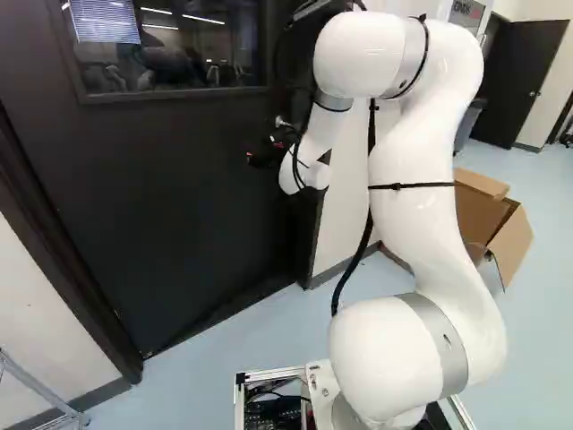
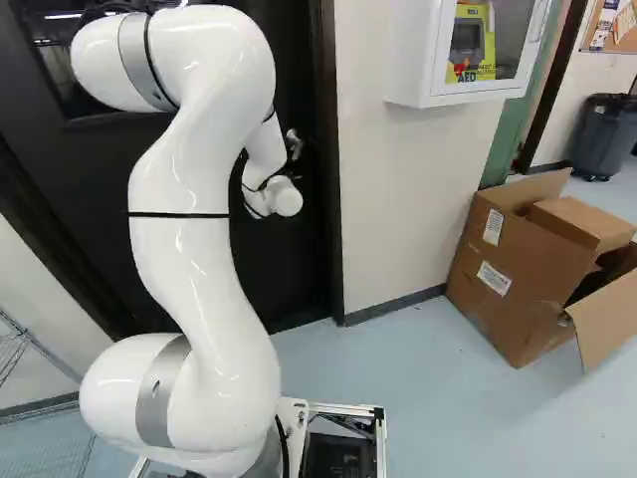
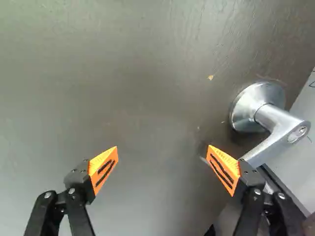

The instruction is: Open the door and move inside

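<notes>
Near the dark door, the gripper is at the far end of my bent arm in the left base view. A silver lever handle shows beside my wrist in the right base view. In the wrist view the gripper stands open, with bare door surface ahead of its fingers. The handle is beside one finger, outside the gap. Its lever slants down behind that finger, which hides part of it; whether they touch I cannot tell. The door looks closed in its frame.
Right of the door frame are a white wall and a wall-mounted white cabinet. Open cardboard boxes stand on the floor by that wall. A wire rack stands left, and a bin farther back.
</notes>
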You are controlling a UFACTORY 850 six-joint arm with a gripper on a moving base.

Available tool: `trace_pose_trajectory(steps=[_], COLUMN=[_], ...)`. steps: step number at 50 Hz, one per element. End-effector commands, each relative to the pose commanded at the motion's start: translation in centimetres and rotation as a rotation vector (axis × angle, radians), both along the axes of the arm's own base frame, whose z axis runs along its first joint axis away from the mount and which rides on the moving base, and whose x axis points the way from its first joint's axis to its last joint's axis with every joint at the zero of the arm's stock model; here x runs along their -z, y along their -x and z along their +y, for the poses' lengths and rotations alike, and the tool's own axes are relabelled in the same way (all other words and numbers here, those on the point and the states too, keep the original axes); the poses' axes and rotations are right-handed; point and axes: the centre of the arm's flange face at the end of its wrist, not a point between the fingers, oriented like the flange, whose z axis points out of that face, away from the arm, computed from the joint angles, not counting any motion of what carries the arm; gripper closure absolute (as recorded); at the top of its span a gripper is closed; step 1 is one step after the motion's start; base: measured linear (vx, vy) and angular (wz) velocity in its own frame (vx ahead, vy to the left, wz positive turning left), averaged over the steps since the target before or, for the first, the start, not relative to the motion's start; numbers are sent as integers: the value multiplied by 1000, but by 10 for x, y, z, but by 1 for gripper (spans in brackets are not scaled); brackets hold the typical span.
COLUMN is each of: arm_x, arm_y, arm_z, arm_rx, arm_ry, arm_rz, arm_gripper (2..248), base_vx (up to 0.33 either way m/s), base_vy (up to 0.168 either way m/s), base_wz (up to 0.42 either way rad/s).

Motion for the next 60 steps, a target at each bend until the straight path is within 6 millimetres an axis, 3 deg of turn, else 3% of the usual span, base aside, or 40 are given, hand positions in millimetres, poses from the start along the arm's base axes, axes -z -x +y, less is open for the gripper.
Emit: trace_pose_trajectory(steps=[38,48,60], arm_x=[11,11,7], arm_y=[-68,-66,-48], arm_z=[50,56,58], arm_rx=[-120,-121,-106], arm_ry=[-2,-7,-13], arm_rz=[-105,-105,-78], arm_gripper=[3,3,3], base_vx=[0,0,0], base_vy=[0,0,0], base_wz=[0,0,0])
